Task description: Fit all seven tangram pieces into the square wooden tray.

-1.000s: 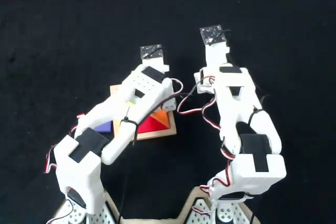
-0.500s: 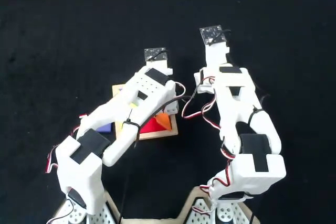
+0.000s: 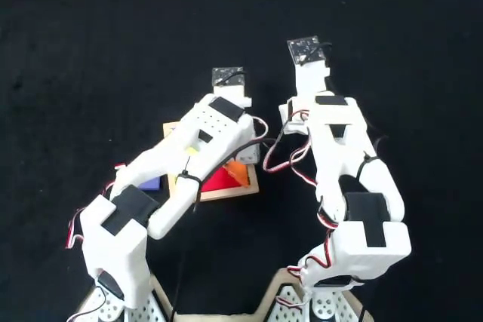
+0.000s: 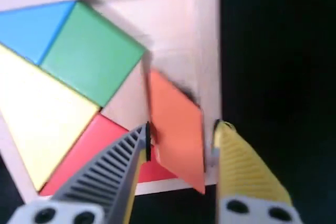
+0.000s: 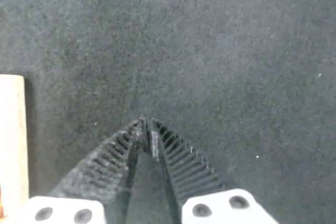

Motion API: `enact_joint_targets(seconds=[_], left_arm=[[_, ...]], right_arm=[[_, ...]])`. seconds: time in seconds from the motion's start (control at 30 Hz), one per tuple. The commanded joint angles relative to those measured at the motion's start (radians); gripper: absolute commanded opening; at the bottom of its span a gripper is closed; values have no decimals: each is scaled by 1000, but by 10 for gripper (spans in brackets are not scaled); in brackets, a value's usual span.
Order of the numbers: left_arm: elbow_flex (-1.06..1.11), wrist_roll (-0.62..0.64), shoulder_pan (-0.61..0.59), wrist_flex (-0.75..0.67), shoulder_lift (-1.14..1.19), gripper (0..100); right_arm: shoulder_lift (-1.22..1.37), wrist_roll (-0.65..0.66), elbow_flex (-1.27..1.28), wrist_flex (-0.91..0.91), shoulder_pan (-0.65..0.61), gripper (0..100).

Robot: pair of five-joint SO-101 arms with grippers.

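Left gripper [image 4: 181,129] opened around flat orange parallelogram piece [image 4: 174,103], shifted slightly rightward over square wooden tray [image 4: 208,35], right gripper [image 5: 147,129] pressed together.

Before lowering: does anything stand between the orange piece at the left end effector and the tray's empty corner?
Nothing visible does. The orange piece, at the left end effector, is right beside the bare corner of the tray.

We see the square wooden tray [image 3: 226,192] lying flat on the desk [image 3: 407,43], partly filled. A blue triangle [image 4: 31,24], green square [image 4: 92,64], large yellow triangle [image 4: 42,124] and red piece [image 4: 89,153] lie flush together inside. An orange parallelogram [image 4: 176,135] stands tilted at the tray's 3 o'clock rim, loose between the left pincer's opened fingers. A dark blue piece [image 3: 149,183] lies on the desk at the tray's 9 o'clock.
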Motion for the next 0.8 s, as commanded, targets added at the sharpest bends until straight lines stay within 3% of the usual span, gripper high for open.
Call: enact_joint_targets(seconds=[0.0, 0.3, 0.47, 0.6, 0.77], left_arm=[[-84, -12, -33, -11, -66, 244], [-74, -14, -38, -5, -64, 306], [-125, -8, -24, 163, -107, 306], [-120, -15, -61, 269, -249, 306], [18, -63, -163, 296, -529, 306]], right_arm=[[-58, -9, -44, -12, 18, 11], [-58, -9, -44, -11, 18, 11], [-68, -14, -44, -11, 38, 11], [-143, -17, -24, 8, 81, 11], [-300, -8, 28, 130, 26, 11]])
